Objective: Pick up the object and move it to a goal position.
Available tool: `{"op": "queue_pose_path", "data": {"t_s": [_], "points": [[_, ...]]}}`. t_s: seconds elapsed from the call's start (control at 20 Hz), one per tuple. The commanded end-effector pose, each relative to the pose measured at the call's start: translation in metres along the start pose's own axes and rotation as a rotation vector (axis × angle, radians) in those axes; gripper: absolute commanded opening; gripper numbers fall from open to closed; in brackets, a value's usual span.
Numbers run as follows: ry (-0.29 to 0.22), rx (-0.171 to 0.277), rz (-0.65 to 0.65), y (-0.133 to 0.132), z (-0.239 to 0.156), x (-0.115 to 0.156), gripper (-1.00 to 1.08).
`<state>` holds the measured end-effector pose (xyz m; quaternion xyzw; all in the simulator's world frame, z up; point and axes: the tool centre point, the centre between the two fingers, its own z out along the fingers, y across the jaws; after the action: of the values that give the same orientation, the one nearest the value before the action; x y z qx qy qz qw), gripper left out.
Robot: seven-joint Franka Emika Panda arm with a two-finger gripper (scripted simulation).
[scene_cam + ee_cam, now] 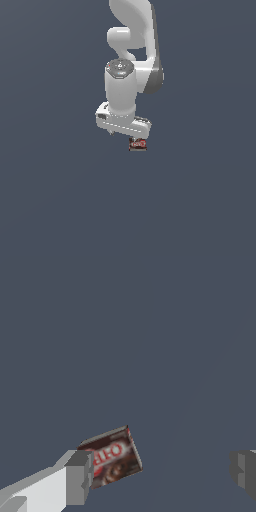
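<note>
Fingers (80,478) stand wide apart, and the gripper (162,471) holds nothing. The object (114,457) lies touching or just beside one finger, not centred; no desk edge shows. Shifting sideways until the box sits midway should come before closing.

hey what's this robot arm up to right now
A white Panda arm is reaching down over a plain dark floor toward a small dark brown box with red and white label marks. Its claw is spread open. In the wrist view one finger sits right beside the box, overlapping its edge, while the other finger is well apart from it, so the box is not gripped. It looks like the arm is lining up for the pick. No goal marker is visible.
</note>
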<state>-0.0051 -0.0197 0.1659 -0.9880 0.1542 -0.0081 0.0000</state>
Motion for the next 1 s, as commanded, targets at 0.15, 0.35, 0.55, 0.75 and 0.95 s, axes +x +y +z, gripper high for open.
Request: {"op": "queue_pose_path", "data": {"t_s": [0.15, 0.35, 0.55, 0.75, 0.95], "points": [[-0.005, 0.004, 0.139, -0.008, 0.013, -0.008, 1.00], [-0.008, 0.006, 0.239, -0.014, 0.022, -0.013, 1.00], [-0.011, 0.007, 0.340, -0.019, 0.031, -0.019, 1.00], [-0.014, 0.007, 0.441, -0.024, 0.039, -0.025, 1.00], [-0.016, 0.006, 0.542, -0.029, 0.048, -0.031, 1.00]]}}
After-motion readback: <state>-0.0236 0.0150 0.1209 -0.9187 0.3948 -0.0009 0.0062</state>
